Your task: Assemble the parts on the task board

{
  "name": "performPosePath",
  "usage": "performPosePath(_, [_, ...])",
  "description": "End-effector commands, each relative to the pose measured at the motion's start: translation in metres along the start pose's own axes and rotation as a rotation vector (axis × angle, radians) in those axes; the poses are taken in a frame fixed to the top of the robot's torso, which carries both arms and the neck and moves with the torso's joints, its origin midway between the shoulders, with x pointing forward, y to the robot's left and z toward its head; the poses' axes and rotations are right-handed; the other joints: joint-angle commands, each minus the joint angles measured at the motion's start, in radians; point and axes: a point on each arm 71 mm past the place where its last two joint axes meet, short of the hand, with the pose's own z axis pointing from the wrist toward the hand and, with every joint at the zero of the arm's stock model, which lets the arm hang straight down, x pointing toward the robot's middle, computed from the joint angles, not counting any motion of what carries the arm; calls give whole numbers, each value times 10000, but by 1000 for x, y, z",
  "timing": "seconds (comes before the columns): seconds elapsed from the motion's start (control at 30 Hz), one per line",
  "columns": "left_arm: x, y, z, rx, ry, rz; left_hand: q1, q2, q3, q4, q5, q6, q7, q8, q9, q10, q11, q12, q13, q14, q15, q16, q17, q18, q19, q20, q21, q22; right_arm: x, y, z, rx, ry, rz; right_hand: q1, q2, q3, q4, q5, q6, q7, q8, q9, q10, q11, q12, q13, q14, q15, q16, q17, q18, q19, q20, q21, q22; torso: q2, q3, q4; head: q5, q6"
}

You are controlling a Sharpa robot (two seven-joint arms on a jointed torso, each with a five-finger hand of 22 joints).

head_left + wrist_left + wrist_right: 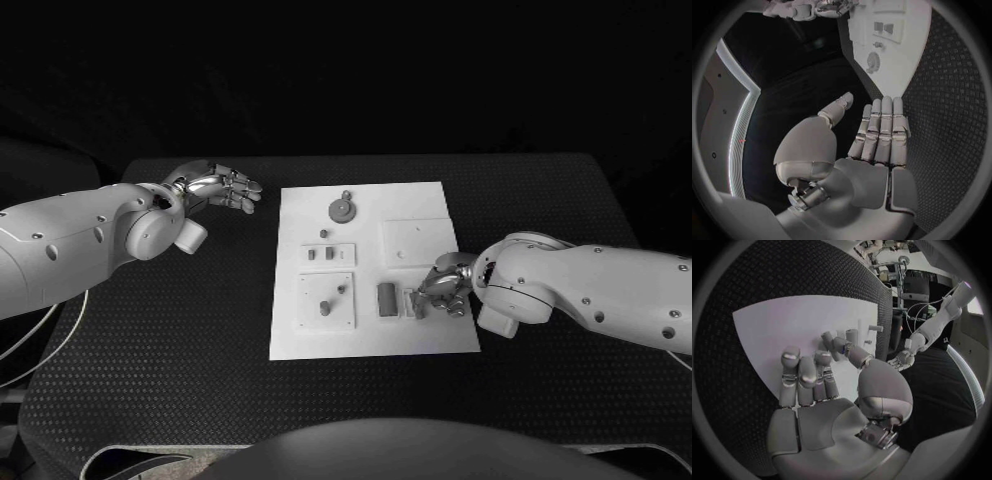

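White task board (368, 340) lies flat mid-table, rigid, likely to slide if nudged. Left hand (216, 188) hovers off its far left corner, fingers straight and close, holding nothing. Right hand (441, 287) sits over the board's near right part; whether it pinches a part, I cannot tell. Parts there, such as the round disc (342, 209), look hard, light, slippery; best taken by their edges.

Black textured table (173, 350), dark surroundings beyond, dim light overall
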Motion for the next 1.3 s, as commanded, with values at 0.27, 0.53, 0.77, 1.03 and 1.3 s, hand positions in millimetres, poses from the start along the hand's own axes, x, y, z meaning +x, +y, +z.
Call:
performPosePath(0.27, [2, -1, 1, 72, 163, -48, 43, 15, 85, -5, 59, -55, -5, 55, -14, 18, 43, 46, -11, 38, 9, -71, 20, 64, -54, 25, 19, 5, -2, -5, 1, 54, -177, -156, 554, 581, 20, -4, 66, 26, 70, -19, 184, 60, 1, 19, -15, 17, -49, -17, -1, 271, 9, -44, 26, 145, 1, 7, 2, 28, 2])
performPosePath(0.53, [2, -2, 1, 75, 182, -49, 43, 14, 89, -5, 59, -56, -5, 57, -15, 18, 44, 47, -12, 39, 9, -75, 25, 63, -55, 26, 19, 6, -1, -3, 1, 11, -188, -140, 549, 581, 20, -5, 70, 29, 69, -18, 184, 61, -1, 19, -15, 5, -49, -25, -23, 271, 10, -44, 25, 143, -2, 0, -6, 31, 2])
performPosePath(0.77, [2, -1, 1, 65, 179, -48, 43, 16, 91, -4, 60, -56, -5, 59, -16, 19, 44, 47, -14, 39, 10, -78, 29, 63, -56, 26, 20, 6, -1, -3, 3, -14, -147, -115, 479, 511, -34, -1, 6, 34, 70, -17, 179, 63, 1, 17, -20, 1, -52, -34, -35, 271, 14, -41, 22, 137, 0, 1, 0, 15, 2])
performPosePath(1.03, [3, -1, 1, 47, 209, -52, 41, 15, 93, -3, 60, -57, -5, 60, -17, 18, 44, 47, -15, 39, 10, -81, 33, 63, -57, 26, 20, 7, 1, -1, 3, -7, 80, -187, 199, 189, -261, 61, -295, 32, 79, -26, 157, 60, 11, -13, -49, -19, -49, -80, -95, 271, 50, -11, -32, 86, -1, -3, -2, 23, 2])
performPosePath(1.3, [3, -1, 1, 47, 217, -51, 39, 11, 93, -2, 59, -60, -4, 61, -18, 17, 45, 47, -17, 39, 10, -85, 37, 62, -58, 27, 20, 7, 1, -1, 4, -17, 150, -240, -373, -329, -447, 415, -306, 32, 88, -62, 98, 47, 19, -48, -85, -65, -44, -148, -187, 271, 98, 26, -137, 12, 0, -2, -5, 28, 2])
